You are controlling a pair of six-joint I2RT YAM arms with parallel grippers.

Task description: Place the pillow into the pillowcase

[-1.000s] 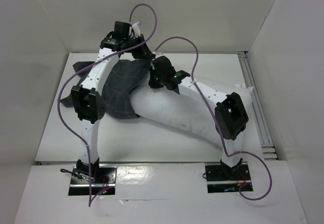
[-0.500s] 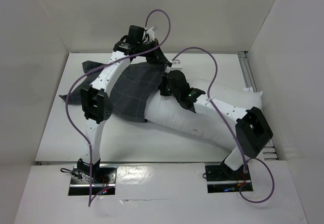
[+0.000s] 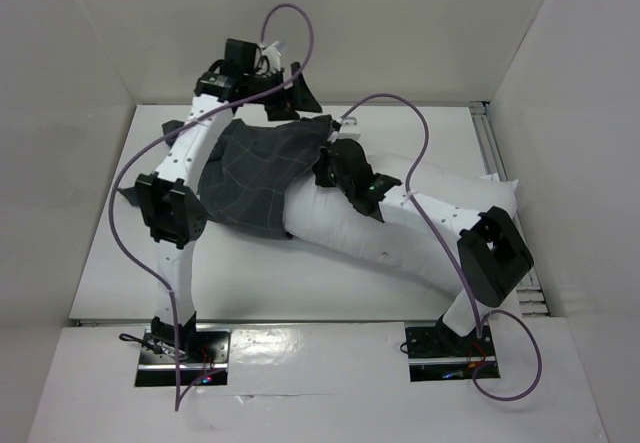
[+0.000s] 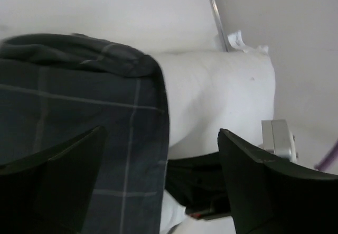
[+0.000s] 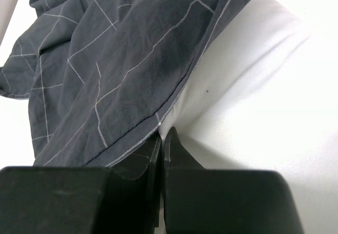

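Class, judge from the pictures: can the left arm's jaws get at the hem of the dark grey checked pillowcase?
Probably yes. The left arm holds its jaws open over the dark grey checked cloth pillowcase, whose hem lies exposed on the plain white soft pillow, with nothing between.

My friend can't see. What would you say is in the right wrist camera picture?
A dark grey checked cloth pillowcase covers part of a soft plain white pillow, which bulges out on the right. At the bottom, the black right pincer is pinched shut on the pillowcase's hem.
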